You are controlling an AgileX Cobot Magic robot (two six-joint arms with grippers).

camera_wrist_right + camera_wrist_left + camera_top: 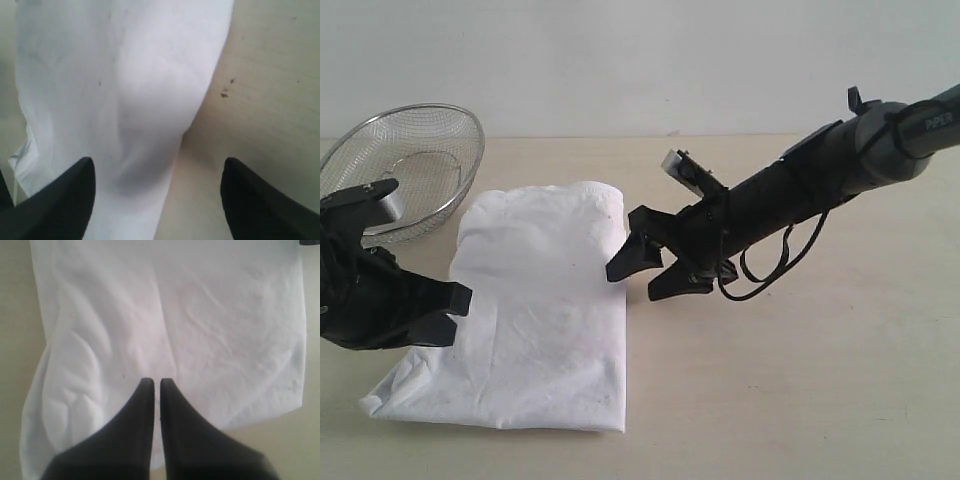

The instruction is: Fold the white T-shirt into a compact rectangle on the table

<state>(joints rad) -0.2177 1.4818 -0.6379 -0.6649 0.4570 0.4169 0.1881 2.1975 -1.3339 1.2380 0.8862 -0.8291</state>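
shirt (545, 300): already folded into a long panel, flat on counter (800, 380), right in front of both sets of jaws
left jaws: pressed together, pinching nothing, tips over the cloth
right jaws: spread wide, empty, straddling the shirt's edge, bare counter under one tip
step, probably: grabbing that edge for the next fold
tip: go low, catch every layer before closing, lift slow

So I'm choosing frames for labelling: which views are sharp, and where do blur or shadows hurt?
Exterior view: sharp and evenly lit, only a soft shadow on the table along the edges of the T-shirt. Left wrist view: T-shirt washed out and soft, the left gripper a blurred dark shape. Right wrist view: right gripper blurred too, the table's specks fairly clear.
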